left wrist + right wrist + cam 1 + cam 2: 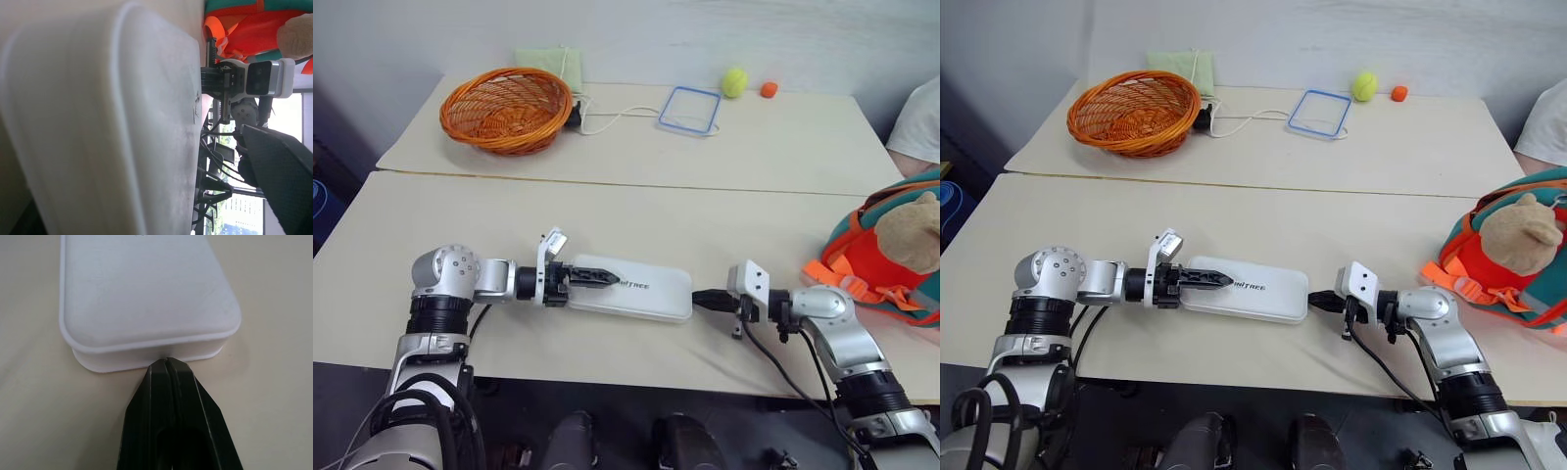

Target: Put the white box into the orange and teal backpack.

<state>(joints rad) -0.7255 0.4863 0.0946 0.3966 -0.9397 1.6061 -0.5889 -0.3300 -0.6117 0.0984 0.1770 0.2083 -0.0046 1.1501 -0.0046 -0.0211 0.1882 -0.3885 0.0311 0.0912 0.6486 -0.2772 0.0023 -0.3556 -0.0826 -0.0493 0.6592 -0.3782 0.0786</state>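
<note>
On the near table in front of you, the white box (631,287) lies flat between both grippers. Your left gripper (597,278) reaches over its left end, fingers apart — whether they touch it is unclear. Your right gripper (167,363), fingers pressed together, meets its right end. Farther right sits the orange and teal backpack (1503,264); beyond, an orange wicker basket (506,109).

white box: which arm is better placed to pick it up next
Left, probably. The left gripper already straddles the near-left end of the white box, one finger over its top. The right gripper is shut, its tip merely butting the box's other end.
</note>
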